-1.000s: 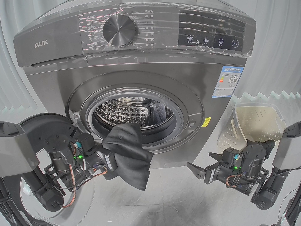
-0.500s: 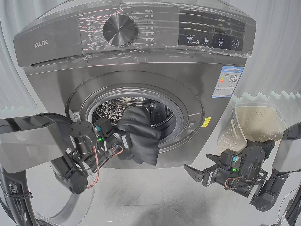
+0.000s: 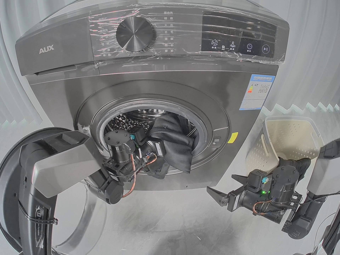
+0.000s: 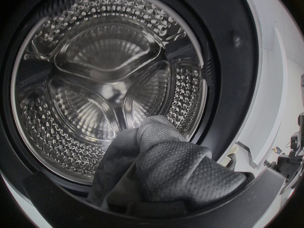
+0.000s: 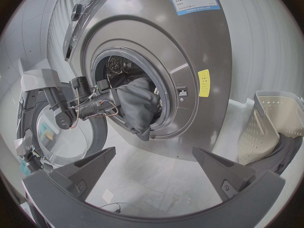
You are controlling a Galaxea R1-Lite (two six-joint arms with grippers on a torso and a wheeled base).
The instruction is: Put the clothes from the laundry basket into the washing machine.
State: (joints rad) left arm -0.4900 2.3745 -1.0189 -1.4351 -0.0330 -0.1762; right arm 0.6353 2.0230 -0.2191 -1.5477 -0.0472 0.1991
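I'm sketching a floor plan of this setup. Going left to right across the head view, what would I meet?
Open washer door → dark garment hanging in the drum opening → right gripper → laundry basket.
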